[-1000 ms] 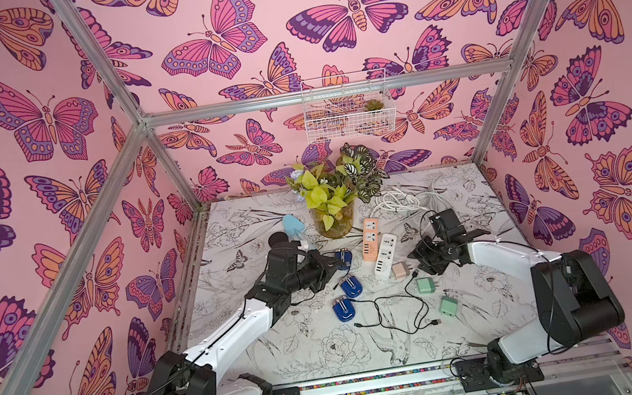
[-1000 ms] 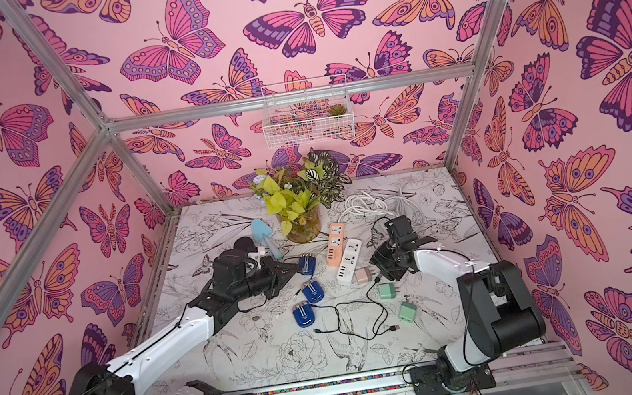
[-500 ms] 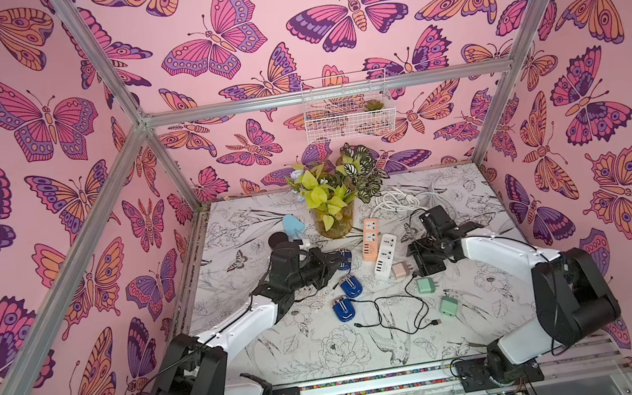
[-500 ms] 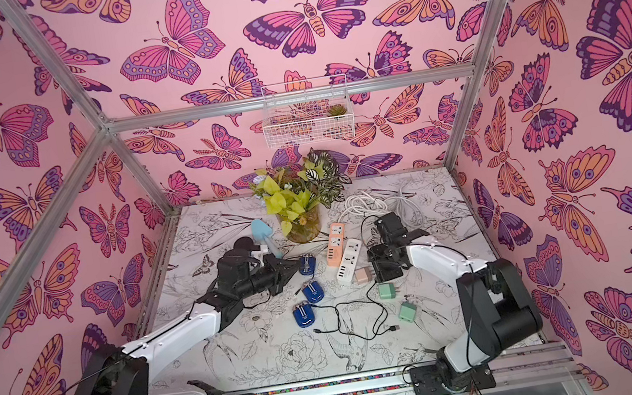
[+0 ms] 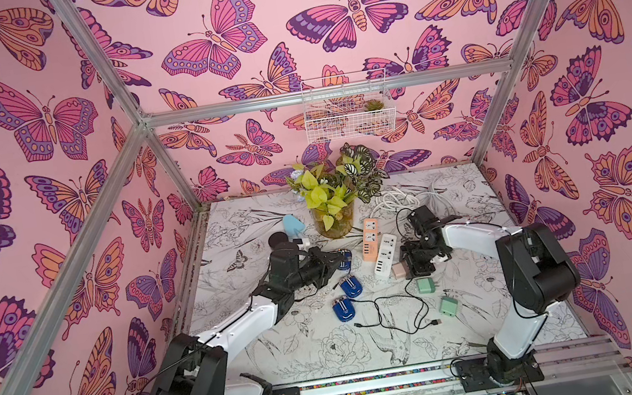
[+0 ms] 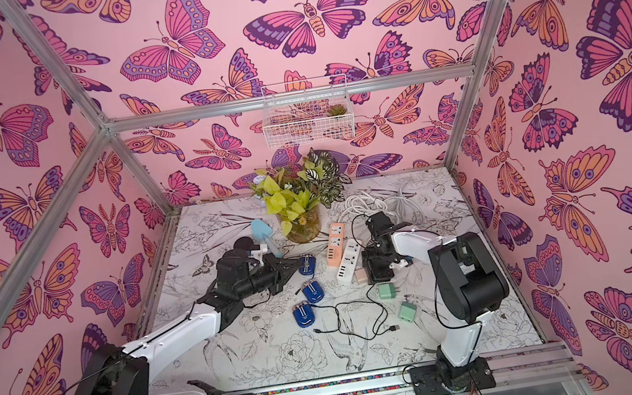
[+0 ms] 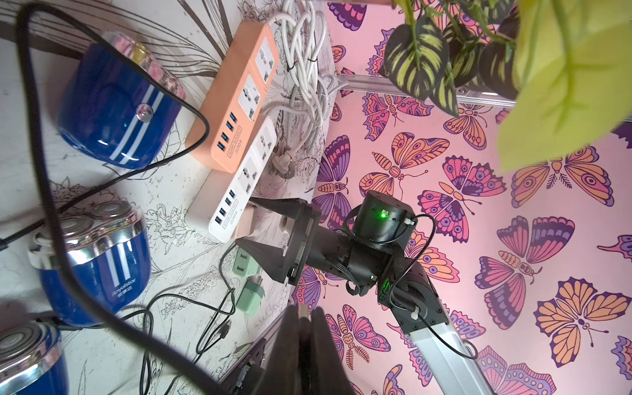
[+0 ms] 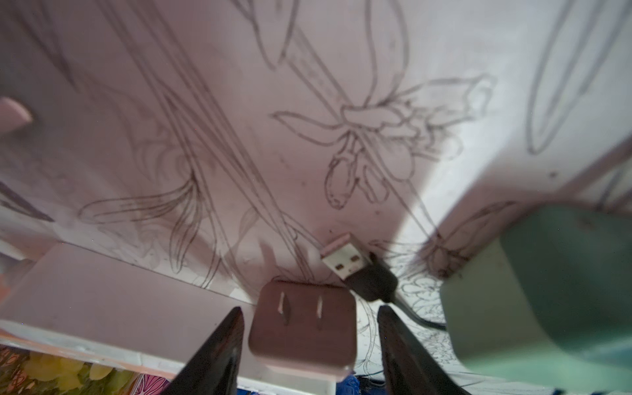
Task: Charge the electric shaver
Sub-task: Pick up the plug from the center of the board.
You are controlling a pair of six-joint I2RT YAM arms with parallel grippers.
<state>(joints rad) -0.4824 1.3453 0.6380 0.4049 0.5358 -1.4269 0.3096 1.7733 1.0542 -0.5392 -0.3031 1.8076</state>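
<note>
Since a second ago my right hand has slid in toward the white power strip and spread its jaws. They now stand apart on either side of the pink adapter, a gap on each side, with a loose USB plug just beside it. My left hand has hardly shifted: it is pressed together on the end of the black cable, held up in the air, well higher than the rearmost blue shaver. Two more shavers lie nearer me on the flower-printed bench, near an orange strip and two green adapters. Butterfly wallpaper surrounds everything.
</note>
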